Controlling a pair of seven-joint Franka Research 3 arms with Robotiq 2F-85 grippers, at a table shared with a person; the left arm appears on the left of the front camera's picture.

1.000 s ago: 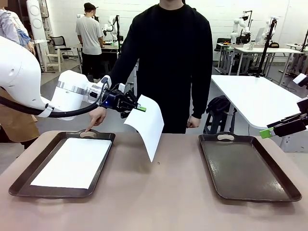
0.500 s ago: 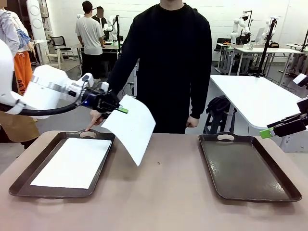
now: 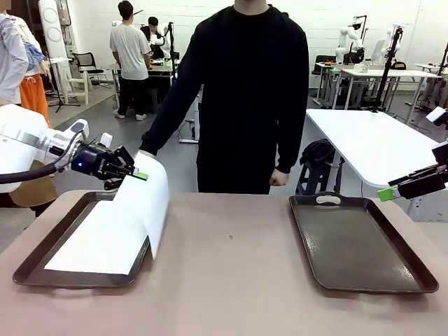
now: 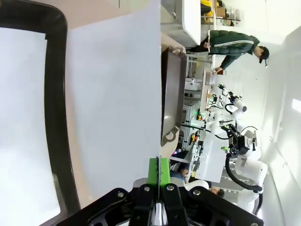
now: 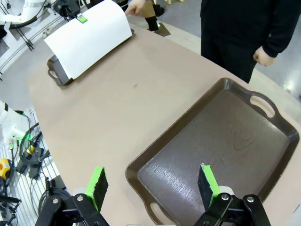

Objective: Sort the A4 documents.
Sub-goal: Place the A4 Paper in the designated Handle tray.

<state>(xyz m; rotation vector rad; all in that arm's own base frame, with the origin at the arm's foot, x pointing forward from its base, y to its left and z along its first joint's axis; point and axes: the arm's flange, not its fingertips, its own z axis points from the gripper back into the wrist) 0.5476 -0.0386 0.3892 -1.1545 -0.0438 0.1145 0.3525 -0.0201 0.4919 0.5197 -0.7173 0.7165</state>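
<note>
**Sheet carried over the left tray, right tray bare**

The left gripper (image 3: 140,175) has its jaws pinched tight on the top edge of one white sheet (image 3: 143,206), the green pads pressed together on the paper in the left wrist view (image 4: 159,172). Held by that one edge, the sheet hangs and curls downward, its lower edge draping across the near right rim of the left tray (image 3: 42,241). Judging from the task, it is held high and by the edge so that it can be laid flat on the paper already there.

Inside that tray lies another white sheet (image 3: 91,241), flat and roughly square to the tray walls, with dark rim showing around it. The person's hand (image 3: 145,152) is just behind the hanging sheet, near the tray's far end.

The right gripper (image 5: 151,186) hovers with its jaws wide apart and nothing between them, above the right tray (image 5: 263,155). That tray holds nothing. The two trays sit well apart on the worktop (image 3: 231,280).
</note>
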